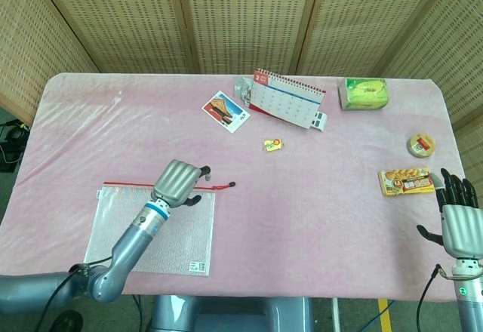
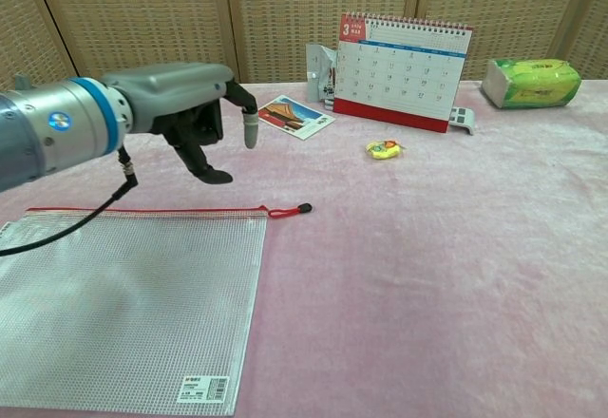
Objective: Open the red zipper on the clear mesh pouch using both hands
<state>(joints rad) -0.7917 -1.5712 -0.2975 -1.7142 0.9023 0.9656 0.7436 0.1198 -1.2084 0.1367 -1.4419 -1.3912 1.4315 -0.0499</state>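
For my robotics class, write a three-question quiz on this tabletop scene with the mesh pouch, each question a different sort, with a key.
1. True or false: the left hand is gripping the red zipper pull.
2. Which object stands nearest the desk calendar? A) postcard B) tape roll C) snack packet
3. Fill in: the zipper pull sticks out at the pouch's top ____ corner in the chest view.

Key
1. False; the hand hovers above the mesh pouch, fingers apart, touching nothing.
2. A.
3. Right.
The right hand waits open at the table's near right edge.
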